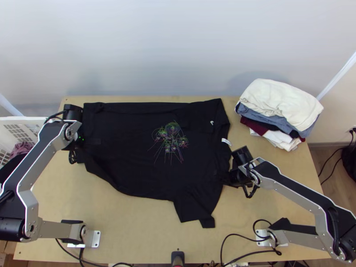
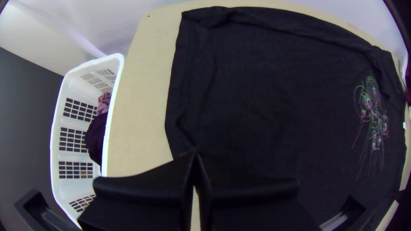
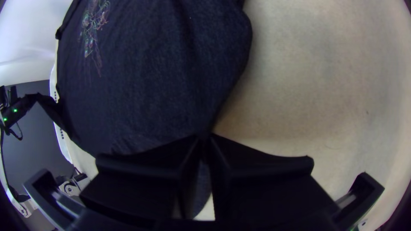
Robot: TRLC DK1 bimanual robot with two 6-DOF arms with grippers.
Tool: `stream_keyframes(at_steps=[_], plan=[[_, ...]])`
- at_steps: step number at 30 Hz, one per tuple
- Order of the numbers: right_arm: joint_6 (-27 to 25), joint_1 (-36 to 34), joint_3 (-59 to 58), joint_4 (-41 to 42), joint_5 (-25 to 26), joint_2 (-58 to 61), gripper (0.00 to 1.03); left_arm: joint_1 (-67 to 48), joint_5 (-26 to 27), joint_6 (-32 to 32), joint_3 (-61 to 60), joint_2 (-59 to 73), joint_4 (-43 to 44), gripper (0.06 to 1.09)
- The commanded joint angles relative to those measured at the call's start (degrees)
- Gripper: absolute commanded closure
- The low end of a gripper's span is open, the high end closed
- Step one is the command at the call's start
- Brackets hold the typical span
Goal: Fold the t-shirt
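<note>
Top view shows the t-shirt [image 1: 129, 147] spread; closed jaws of left gripper [image 2: 195, 154] and right gripper [image 3: 204, 137] pinch its lower side. First fold probably needs lifting upward next.

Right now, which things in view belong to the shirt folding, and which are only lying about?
For the job:
- black t-shirt
- left end effector, gripping the shirt
- right end effector, also gripping it

Just lying about:
- clothes pile
- white basket
- clothes inside it
</note>
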Motion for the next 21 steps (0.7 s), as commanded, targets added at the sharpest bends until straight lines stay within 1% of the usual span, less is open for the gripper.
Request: stream_keyframes(at_steps=[1,3,6,8,12,15,19,21], plan=[[1.0,-0.3,-0.6,0.3,-0.1,-3.3,1.00,1.5,1.2,-1.6,0.2,-2.5,-0.8,1.05],[0.6,-0.8,0.2,0.2,0.3,-6.2,1.00,2.4,2.7,-3.3,1.7,-3.6,-0.7,1.05],[-1.9,-1.1,2.0,-0.2,3.6,-10.6,1.00,3.7,3.2,-6.0,4.1,-4.8,-0.5,1.05],[-4.3,-1.1,3.3,-0.2,6.1,-13.0,1.00,5.0,3.6,-7.4,5.0,-5.6,0.2,1.05],[-9.5,0.4,6.2,-0.1,9.9,-16.5,1.00,7.9,5.2,-8.8,4.7,-8.2,4.7,1.05],[-13.7,0.2,8.5,1.8,12.6,-18.7,1.00,9.6,8.1,-10.5,5.1,-10.5,7.1,1.05],[-20.8,-4.4,13.8,4.5,13.0,-19.4,1.00,10.4,8.8,-12.8,6.5,-13.6,8.2,1.05],[-23.2,-6.6,16.7,5.9,13.0,-19.3,1.00,10.7,8.8,-13.3,6.5,-15.8,10.7,1.05]])
